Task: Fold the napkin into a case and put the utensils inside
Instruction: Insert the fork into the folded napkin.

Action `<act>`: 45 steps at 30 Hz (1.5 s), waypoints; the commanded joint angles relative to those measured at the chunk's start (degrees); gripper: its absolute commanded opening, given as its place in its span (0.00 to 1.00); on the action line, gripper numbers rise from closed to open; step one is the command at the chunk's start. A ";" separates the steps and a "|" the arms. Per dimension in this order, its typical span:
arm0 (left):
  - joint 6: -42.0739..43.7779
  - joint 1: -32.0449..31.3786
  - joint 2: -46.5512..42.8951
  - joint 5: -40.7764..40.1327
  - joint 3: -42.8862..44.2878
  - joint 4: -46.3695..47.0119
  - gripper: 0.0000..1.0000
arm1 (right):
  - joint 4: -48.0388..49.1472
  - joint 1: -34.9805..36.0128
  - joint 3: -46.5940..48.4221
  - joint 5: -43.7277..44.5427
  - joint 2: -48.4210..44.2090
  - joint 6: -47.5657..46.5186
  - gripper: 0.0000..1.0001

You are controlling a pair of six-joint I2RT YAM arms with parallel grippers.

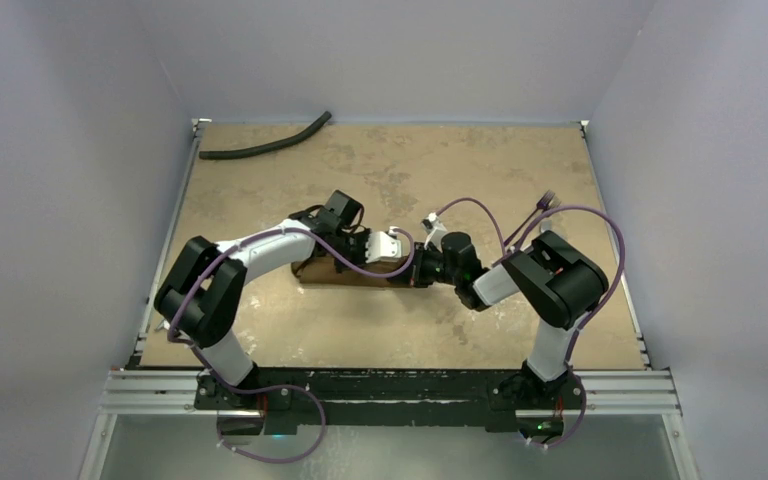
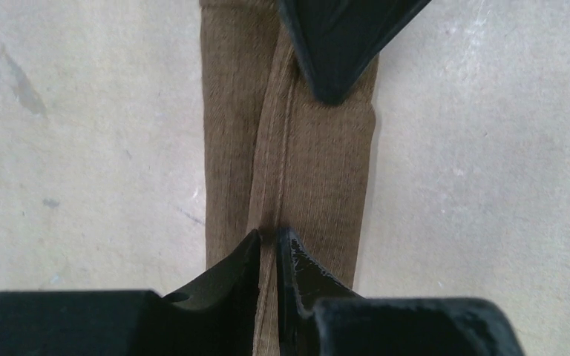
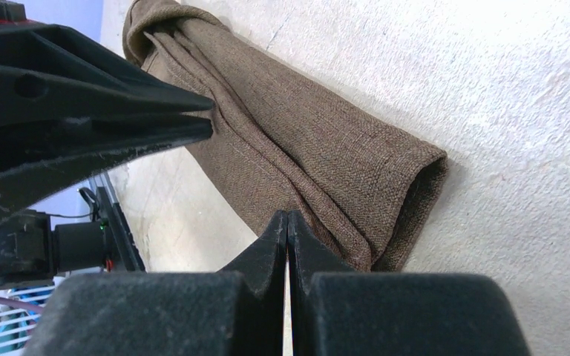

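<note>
Left wrist view: my left gripper [image 2: 272, 241] is standing barely parted astride the hem of the napkin [image 2: 319, 170], which is lying folded narrow between both arms. My right gripper [image 3: 287, 220] is pressing on it, closed and empty. I am advising a straight vertical lift, lest the fold drag open.

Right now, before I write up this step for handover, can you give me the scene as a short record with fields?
napkin: folded into a long narrow strip, lying on the table
left fingers: narrowly parted astride the napkin's raised seam; grip unclear
right fingers: shut, tips against the napkin further along the strip
utensils: far right of the table, not in the napkin
hose: far left corner, apart from everything else
</note>
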 commanded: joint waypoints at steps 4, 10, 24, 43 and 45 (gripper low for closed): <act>0.04 -1.47 5.52 2.09 4.24 0.10 0.16 | -7.06 -0.46 2.49 1.35 -0.76 -0.41 0.00; 2.05 -1.42 7.95 -2.31 1.50 3.73 0.11 | -11.79 -0.53 3.34 0.68 -5.16 -1.44 0.00; -1.63 1.52 9.51 -0.74 -3.36 4.62 0.01 | -34.97 -1.75 -0.73 11.79 -24.66 3.75 0.85; -5.18 6.70 14.22 2.59 -1.54 4.42 0.00 | -42.46 3.35 14.25 19.61 -5.11 6.78 0.79; -5.20 6.88 14.42 2.54 -1.68 4.34 0.00 | -43.60 4.00 14.85 21.54 -4.32 6.64 0.77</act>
